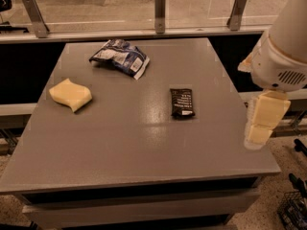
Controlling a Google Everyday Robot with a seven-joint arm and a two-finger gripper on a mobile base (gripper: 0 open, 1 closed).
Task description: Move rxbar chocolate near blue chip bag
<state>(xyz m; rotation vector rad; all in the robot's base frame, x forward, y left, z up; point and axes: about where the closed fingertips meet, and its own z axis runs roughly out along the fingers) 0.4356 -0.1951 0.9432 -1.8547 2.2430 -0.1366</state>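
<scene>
The rxbar chocolate [182, 102] is a flat dark bar with white print, lying right of the middle of the grey table [144, 157]. The blue chip bag [120, 57] lies crumpled at the far middle of the table, well apart from the bar to its upper left. My gripper [259, 135] hangs from the white arm [283, 56] beyond the table's right edge, to the right of the bar and a little nearer the front. It holds nothing that I can see.
A yellow wavy sponge [70, 94] lies on the left side of the table. A glass rail with metal posts [159, 6] runs along the far edge. A wire basket [295, 207] stands on the floor at the lower right.
</scene>
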